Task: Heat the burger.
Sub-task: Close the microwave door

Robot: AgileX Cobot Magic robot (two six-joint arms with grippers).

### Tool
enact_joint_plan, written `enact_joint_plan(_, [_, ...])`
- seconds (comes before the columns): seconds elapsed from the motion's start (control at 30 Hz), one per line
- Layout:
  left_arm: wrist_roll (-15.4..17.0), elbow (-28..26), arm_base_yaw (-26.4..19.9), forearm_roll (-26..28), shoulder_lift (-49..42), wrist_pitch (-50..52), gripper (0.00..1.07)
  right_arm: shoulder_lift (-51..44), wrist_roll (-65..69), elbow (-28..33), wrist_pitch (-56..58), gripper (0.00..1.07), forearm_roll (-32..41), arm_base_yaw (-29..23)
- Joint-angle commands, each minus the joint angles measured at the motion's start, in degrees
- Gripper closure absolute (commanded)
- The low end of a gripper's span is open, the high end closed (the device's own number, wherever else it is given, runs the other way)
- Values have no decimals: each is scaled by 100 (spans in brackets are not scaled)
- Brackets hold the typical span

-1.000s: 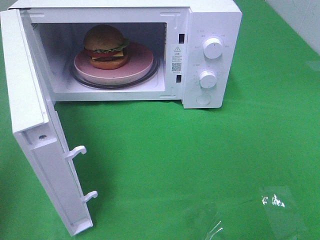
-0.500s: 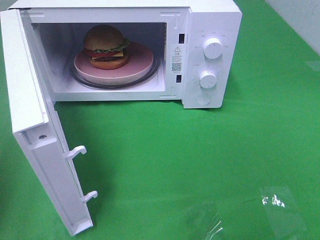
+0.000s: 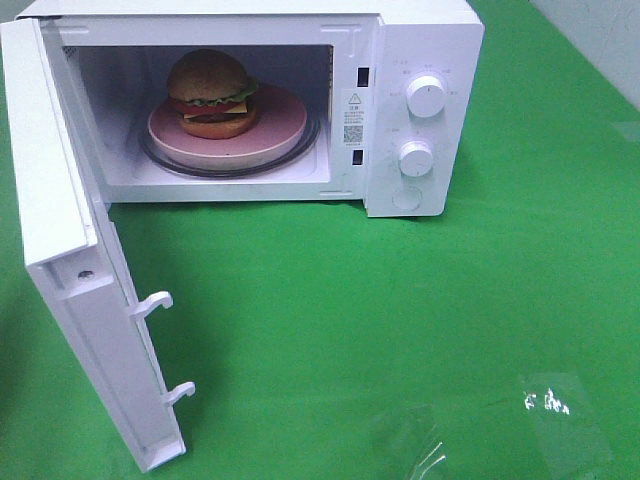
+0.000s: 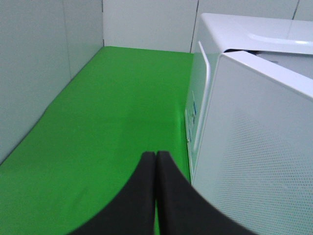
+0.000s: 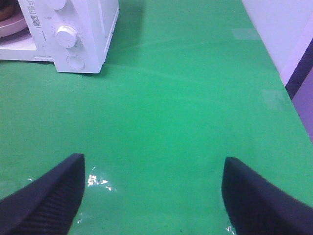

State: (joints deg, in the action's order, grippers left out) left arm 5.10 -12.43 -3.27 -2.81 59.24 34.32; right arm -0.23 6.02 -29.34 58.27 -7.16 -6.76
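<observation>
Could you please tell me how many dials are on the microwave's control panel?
2. The upper dial sits near the top of the panel, the lower dial directly beneath it. The round button under them looks flat, so it is not counted. None seem hidden.

This is probably a lab test bench set up as a kitchen, not a real one, though the narrow views show little of the room. A white microwave (image 3: 420, 100) stands alone on a table covered in bright green cloth (image 3: 400, 300). Bare pale wall panels (image 4: 49, 73) close it in.
</observation>
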Motion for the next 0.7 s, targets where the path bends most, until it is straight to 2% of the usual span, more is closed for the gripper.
enact_joint_plan(0.03, [390,17,-6,-625,498,596,107,-143,40,17,-74,34,-11,29])
enact_joint_plan(0.13, [607,17,-6,-922,951,985,107,-143,40,17,-74,34,-11,29])
enact_joint_plan(0.27, [745,17,-6,-1117,1301,1404,107,-143,40,17,-74,34,-11,29])
enact_joint_plan(0.3, [825,-11,-6,-1329,1524,1627,107,-143,40,17,-74,34,-11,29])
enact_joint_plan(0.47, [894,-23,-6,-1856,2057,2286,107,-143,40,17,-74,34,-11,29])
enact_joint_plan(0.7, [1054,-23,0,-1896,2429,2561,107,-143,40,17,-74,34,-11,29])
